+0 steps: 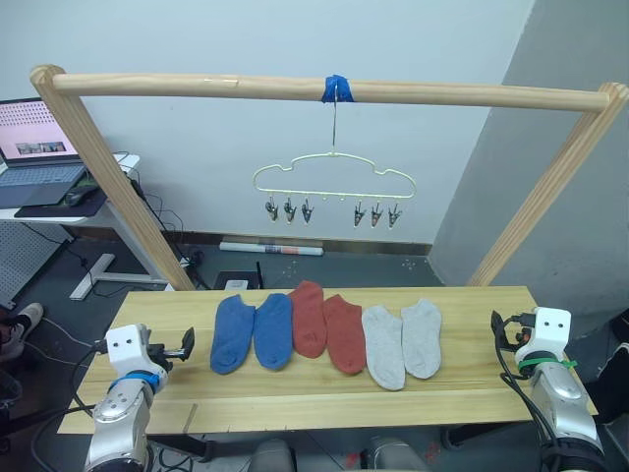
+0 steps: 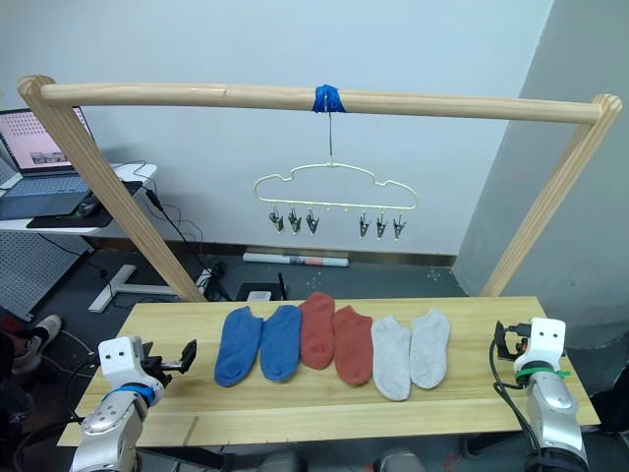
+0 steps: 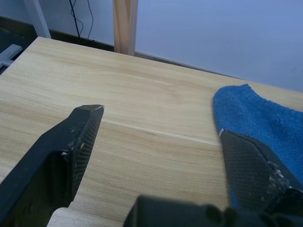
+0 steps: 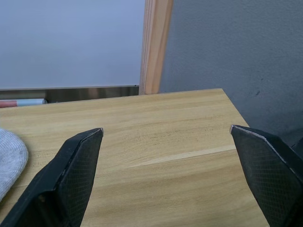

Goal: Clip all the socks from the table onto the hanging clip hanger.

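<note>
Several socks lie in a row across the middle of the table (image 1: pixel 314 398): two blue socks (image 1: pixel 233 332) (image 1: pixel 273 329), two brick red socks (image 1: pixel 308 317) (image 1: pixel 345 332) and two light grey socks (image 1: pixel 383 345) (image 1: pixel 422 336). Above them the pale yellow-green clip hanger (image 1: pixel 334 177) hangs by its hook, its metal clips (image 1: pixel 289 209) bare. My left gripper (image 1: pixel 183 344) is open near the table's left end, a short way from the outer blue sock (image 3: pixel 265 123). My right gripper (image 1: pixel 499 329) is open at the table's right end, with a grey sock (image 4: pixel 9 158) off to its side.
A thick wooden rail (image 1: pixel 324 91) on two slanted posts (image 1: pixel 113 167) (image 1: pixel 550 182) spans the table and carries the hanger at a blue tape mark (image 1: pixel 337 88). A white desk with a laptop (image 1: pixel 39 147) stands at the far left.
</note>
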{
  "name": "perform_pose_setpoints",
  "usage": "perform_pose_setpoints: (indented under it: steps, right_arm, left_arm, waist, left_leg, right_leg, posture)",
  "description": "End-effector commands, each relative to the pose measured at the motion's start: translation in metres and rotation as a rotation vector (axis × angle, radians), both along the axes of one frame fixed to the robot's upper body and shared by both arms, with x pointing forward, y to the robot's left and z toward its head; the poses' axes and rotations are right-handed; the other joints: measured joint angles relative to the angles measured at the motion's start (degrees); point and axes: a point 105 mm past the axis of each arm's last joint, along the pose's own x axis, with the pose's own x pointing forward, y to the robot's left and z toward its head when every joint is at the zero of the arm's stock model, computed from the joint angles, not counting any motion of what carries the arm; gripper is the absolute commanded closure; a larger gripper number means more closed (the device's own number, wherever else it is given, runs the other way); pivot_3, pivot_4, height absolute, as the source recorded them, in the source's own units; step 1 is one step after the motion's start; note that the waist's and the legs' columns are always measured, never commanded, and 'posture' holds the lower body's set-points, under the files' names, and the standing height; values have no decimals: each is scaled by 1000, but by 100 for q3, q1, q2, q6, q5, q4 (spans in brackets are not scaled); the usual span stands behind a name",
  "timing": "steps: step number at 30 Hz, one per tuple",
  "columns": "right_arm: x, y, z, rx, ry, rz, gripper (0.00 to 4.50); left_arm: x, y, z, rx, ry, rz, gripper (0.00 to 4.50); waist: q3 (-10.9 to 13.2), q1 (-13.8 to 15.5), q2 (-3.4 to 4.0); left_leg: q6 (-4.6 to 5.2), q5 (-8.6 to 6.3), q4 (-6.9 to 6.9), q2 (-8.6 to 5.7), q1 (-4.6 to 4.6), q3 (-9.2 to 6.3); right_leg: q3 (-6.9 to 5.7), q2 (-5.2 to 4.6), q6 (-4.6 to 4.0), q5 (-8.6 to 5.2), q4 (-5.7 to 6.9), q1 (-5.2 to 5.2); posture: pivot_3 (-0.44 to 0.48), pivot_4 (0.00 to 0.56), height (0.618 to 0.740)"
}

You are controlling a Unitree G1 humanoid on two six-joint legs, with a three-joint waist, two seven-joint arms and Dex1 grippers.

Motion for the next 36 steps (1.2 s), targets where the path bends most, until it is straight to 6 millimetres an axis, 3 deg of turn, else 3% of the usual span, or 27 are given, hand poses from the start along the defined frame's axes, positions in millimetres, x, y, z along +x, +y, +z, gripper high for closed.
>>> perform_pose_setpoints:
  steps: [1,6,11,17,27,34,36]
  right_arm:
    - [6,0,17,-11,-75,-11,0]
    - [3,6,21,-13,-90,-9,0]
    - [15,31,40,-16,-146,148,0]
    - [22,92,73,225,-196,462,0]
    - [14,211,146,289,-203,1126,0]
    - [19,264,172,288,-261,1273,0]
    - [24,273,178,292,-284,1272,0]
  left_arm:
    - [6,11,16,4,-35,16,22]
    - [13,13,33,1,-77,-15,22]
    - [28,-10,63,-10,-172,-170,22]
    - [51,-45,94,-12,-249,-300,22]
    - [103,-115,141,-85,-398,-458,22]
    - [124,-139,156,-129,-456,-509,22]
    - [128,-141,156,-114,-461,-500,655]
  waist:
    - [4,0,-1]
    - [9,-6,3]
    - [13,-18,9]
    - [33,-33,37]
    - [46,-42,45]
    - [46,-123,44]
    - [47,-142,42]
  left_leg:
    - [0,0,0,0,0,0]
    - [0,0,0,3,1,-2]
    - [0,0,0,3,2,3]
    - [0,0,1,4,4,0]
    - [1,0,15,7,-3,-10]
    - [1,0,16,10,-16,-17]
    - [1,-1,16,11,-17,-20]
  right_leg:
    - [0,0,0,0,0,0]
    - [-1,3,-2,-2,4,-2]
    - [3,2,-3,-2,2,-1]
    - [1,4,-2,-3,5,3]
    - [-1,20,9,5,5,3]
    - [-3,25,10,7,-4,-2]
    - [-6,25,5,10,-4,-2]
  posture:
    - [97,42,740]
    - [74,59,740]
    - [49,64,740]
    - [11,74,740]
    - [-20,66,740]
    - [-20,64,740]
    - [-25,67,740]
